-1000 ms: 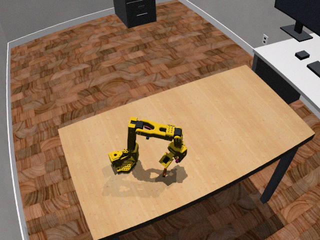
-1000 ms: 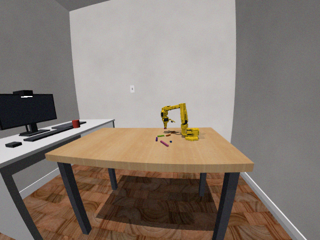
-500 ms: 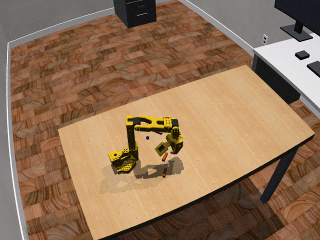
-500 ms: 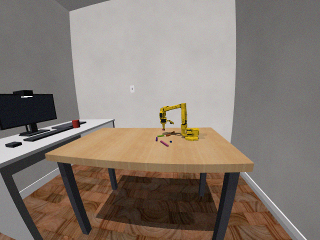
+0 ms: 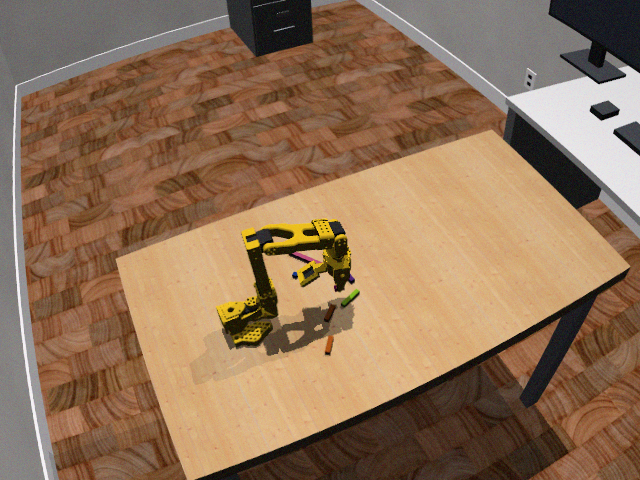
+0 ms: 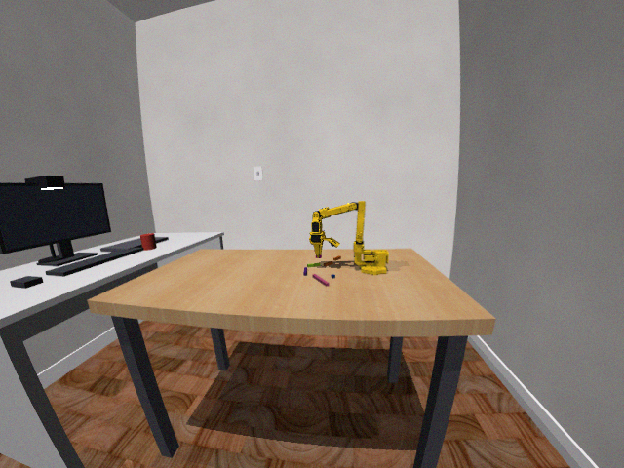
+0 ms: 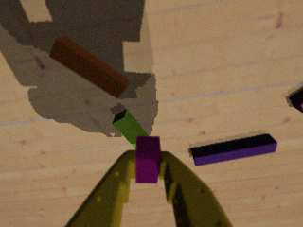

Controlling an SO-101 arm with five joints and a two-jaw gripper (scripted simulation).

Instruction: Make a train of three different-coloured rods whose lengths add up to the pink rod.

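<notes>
My gripper [image 7: 148, 177] is shut on a short magenta rod [image 7: 148, 158] and holds it a little above the table; it also shows in the top view [image 5: 338, 285] and the exterior view [image 6: 317, 253]. A lime rod [image 7: 130, 127] lies just beyond the held rod, also seen in the top view [image 5: 349, 297]. A purple rod [image 7: 233, 149] lies to the right. An orange-looking rod [image 7: 88, 67] lies in the arm's shadow, also seen in the top view [image 5: 329, 312]. The pink rod [image 5: 305, 256] lies behind the arm, partly hidden.
Another orange rod [image 5: 328, 344] lies nearer the table's front. A small blue rod [image 5: 294, 275] lies by the pink rod. The arm's base [image 5: 242, 320] stands to the left. A white desk with a monitor [image 6: 50, 216] stands beside the table.
</notes>
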